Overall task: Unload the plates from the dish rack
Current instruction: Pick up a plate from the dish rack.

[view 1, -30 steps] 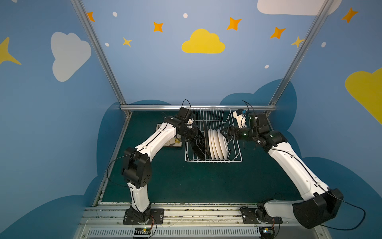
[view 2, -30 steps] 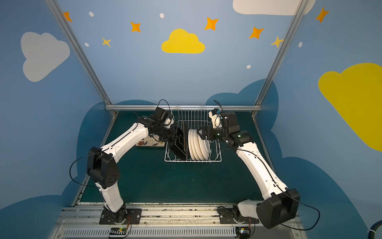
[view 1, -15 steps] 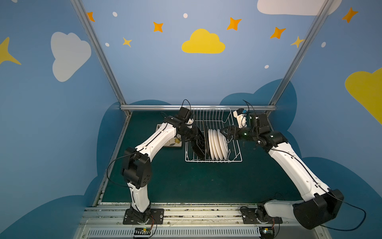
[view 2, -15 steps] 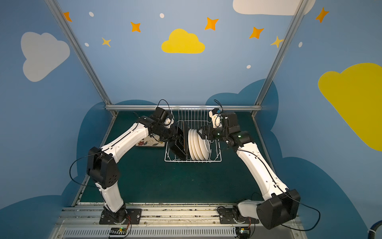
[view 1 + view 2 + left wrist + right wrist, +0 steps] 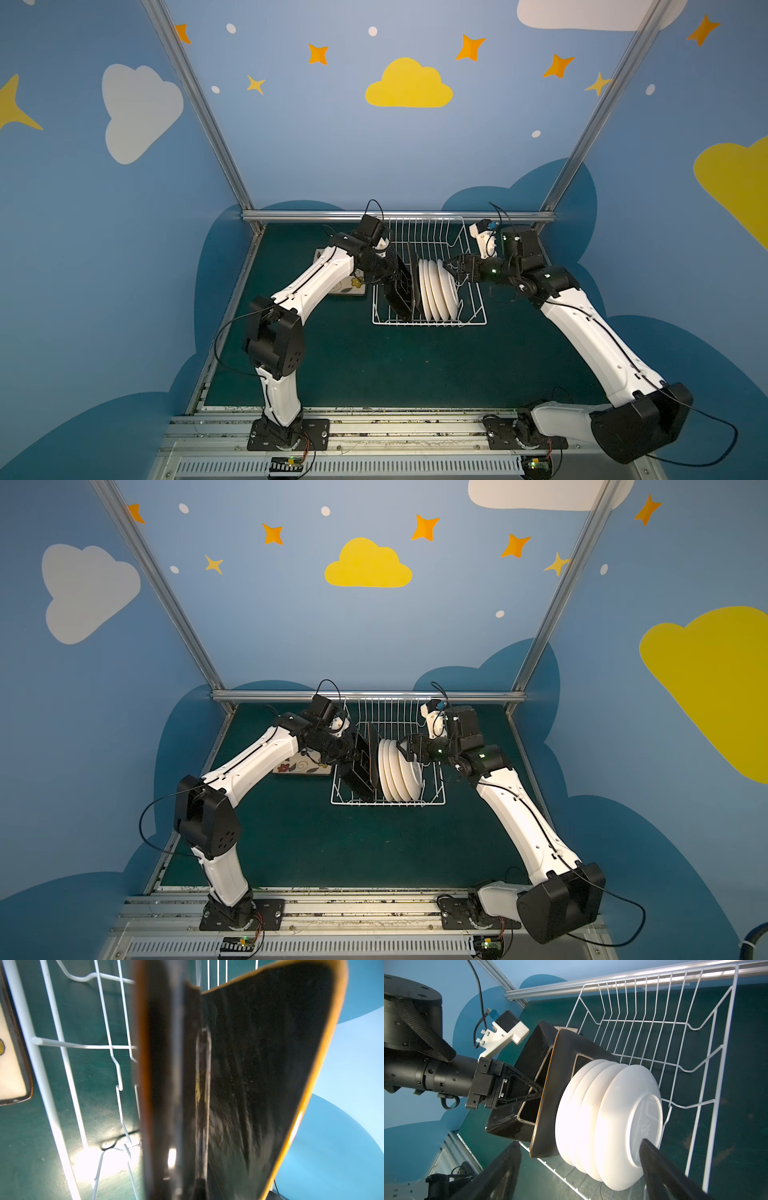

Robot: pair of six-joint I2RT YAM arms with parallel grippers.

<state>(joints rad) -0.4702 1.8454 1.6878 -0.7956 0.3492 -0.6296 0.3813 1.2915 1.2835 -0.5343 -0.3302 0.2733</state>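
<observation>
The left pincer [image 5: 538, 1092] is clenched on the edge of the leaning black plate [image 5: 505, 1124], likely to lift it out of the rack [image 5: 654, 1022]. The right pincer [image 5: 452, 266] hangs released beside the white plates [image 5: 436, 291], which stand in the rack.

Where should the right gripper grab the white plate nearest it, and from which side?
Probably the top rim of the nearest white plate, coming down from above. It stands on edge in the dish rack, back facing the open right gripper, and its upper edge is free.
</observation>
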